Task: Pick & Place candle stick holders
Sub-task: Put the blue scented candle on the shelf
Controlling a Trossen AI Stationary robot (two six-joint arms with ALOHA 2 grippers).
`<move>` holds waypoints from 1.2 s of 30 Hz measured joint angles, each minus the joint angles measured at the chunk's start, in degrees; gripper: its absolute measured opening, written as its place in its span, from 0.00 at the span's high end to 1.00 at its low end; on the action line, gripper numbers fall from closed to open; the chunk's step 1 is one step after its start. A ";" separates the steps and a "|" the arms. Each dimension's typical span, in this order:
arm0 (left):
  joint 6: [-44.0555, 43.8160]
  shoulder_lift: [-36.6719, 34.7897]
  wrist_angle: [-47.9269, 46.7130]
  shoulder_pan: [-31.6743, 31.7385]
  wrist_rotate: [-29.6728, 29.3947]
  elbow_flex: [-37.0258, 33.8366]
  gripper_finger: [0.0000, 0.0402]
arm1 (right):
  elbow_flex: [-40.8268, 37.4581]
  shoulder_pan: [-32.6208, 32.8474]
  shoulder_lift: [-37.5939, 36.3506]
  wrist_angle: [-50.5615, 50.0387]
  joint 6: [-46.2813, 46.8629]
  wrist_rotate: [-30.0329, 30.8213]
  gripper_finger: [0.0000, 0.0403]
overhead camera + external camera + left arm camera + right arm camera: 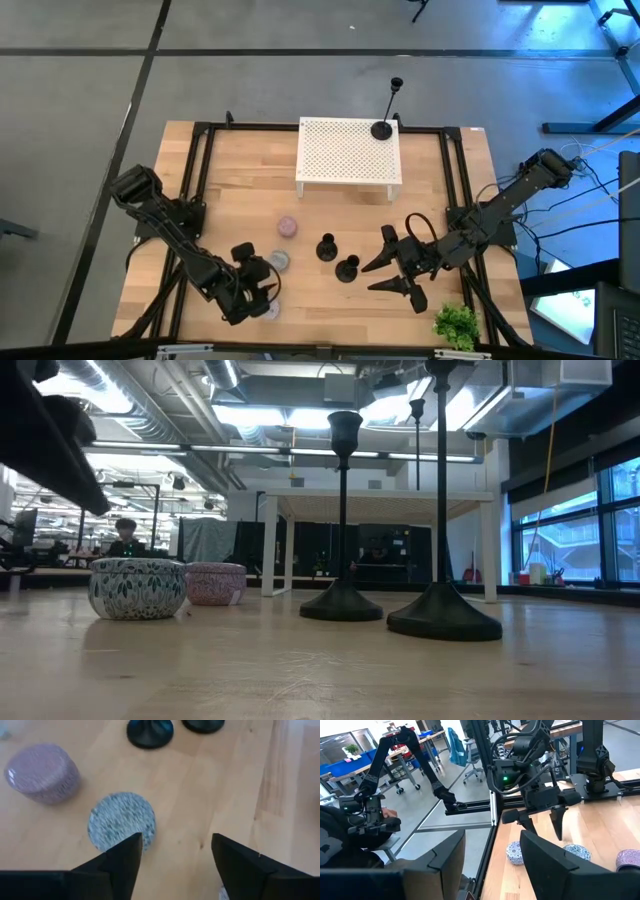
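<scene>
Two black candle stick holders point(336, 257) stand upright mid-counter, stems vertical, between the arms; the right gripper point(392, 275), jaws parted and empty, lies nearer than the left gripper point(262, 297), also parted.

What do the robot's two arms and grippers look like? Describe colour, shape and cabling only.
Both arms are matte black with chunky jointed segments. The left gripper and the right gripper each end in two tapering, pointed black fingers. Black cables loop along the links; a bundle trails off the right arm's base. In the right wrist view a small green light glows on the left arm's wrist.
</scene>
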 joint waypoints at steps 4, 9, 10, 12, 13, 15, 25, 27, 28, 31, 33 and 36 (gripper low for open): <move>0.23 0.74 -0.60 0.00 -1.79 0.00 0.36 | 0.00 0.00 0.00 0.00 -0.17 0.00 0.52; -0.15 2.51 -0.94 1.77 -2.11 -0.02 0.34 | 0.00 0.00 0.00 -0.26 -0.17 -0.02 0.52; -0.15 2.89 -0.82 2.38 -2.10 -0.02 0.34 | 0.00 0.00 0.00 -0.26 -0.17 -0.02 0.52; -0.15 3.71 -0.88 3.59 -2.08 -0.02 0.34 | 0.00 0.00 0.00 -0.35 -0.17 -0.02 0.52; -0.15 4.15 -0.85 4.11 -2.12 -0.02 0.34 | 0.00 -0.01 0.00 -0.35 -0.17 -0.02 0.52; -0.17 5.05 -0.91 5.11 -1.96 -0.02 0.34 | 0.00 -0.07 0.00 -0.37 -0.17 -0.02 0.52; -0.66 8.42 -0.69 8.32 -3.22 0.15 0.34 | 0.00 -0.09 0.00 -0.39 -0.19 -0.02 0.52; -1.28 8.74 -0.69 8.48 -3.23 0.15 0.34 | 0.00 -0.09 0.00 -0.40 -0.19 -0.02 0.52; -1.37 8.79 -0.70 8.48 -3.10 0.15 0.34 | 0.00 -0.09 0.00 -0.39 -0.19 -0.02 0.52; -1.68 8.87 -0.53 8.69 -2.23 0.09 0.34 | 0.00 -0.09 0.00 -0.39 -0.19 -0.02 0.52; -1.72 8.87 -0.57 8.76 -1.62 0.09 0.34 | 0.00 -0.09 0.00 -0.39 -0.19 -0.02 0.52; -2.12 9.18 -0.33 8.46 3.37 -0.11 0.34 | 0.00 -0.09 0.00 -0.37 -0.19 -0.02 0.52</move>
